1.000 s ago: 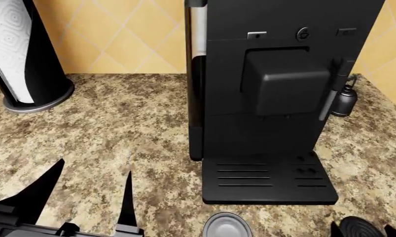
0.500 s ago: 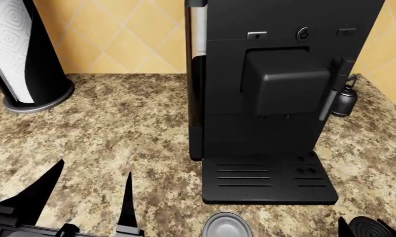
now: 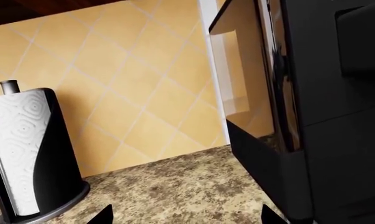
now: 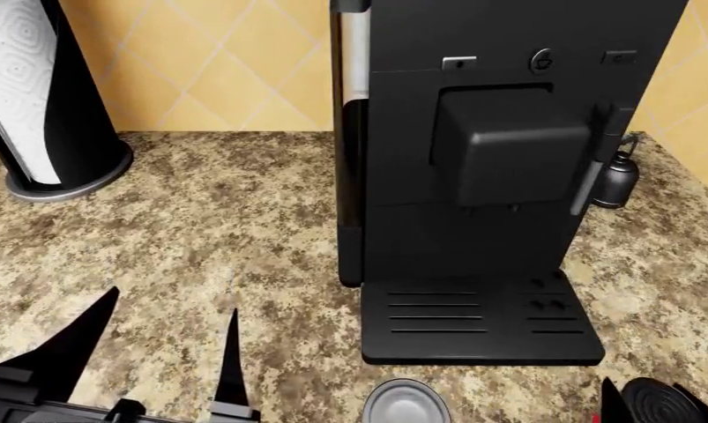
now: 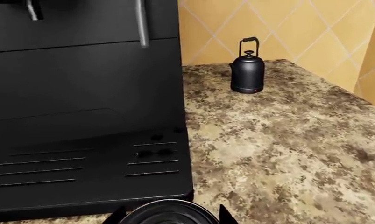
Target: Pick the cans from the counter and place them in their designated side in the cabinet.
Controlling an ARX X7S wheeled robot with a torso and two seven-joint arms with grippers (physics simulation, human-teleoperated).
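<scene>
Head view: over the last second the dark-topped can [image 4: 666, 401] has shifted slightly right at the near edge of the counter [image 4: 212, 220], a red sliver now showing beside it. I read this as a grasp settling. The right gripper [image 5: 170, 216] flanks this can; whether it clamps, I cannot tell. The left gripper [image 4: 156, 352] is spread wide, empty. The grey-lidded can [image 4: 406, 402] stands near centre. Both cans stand upright, tops up, long axes vertical.
</scene>
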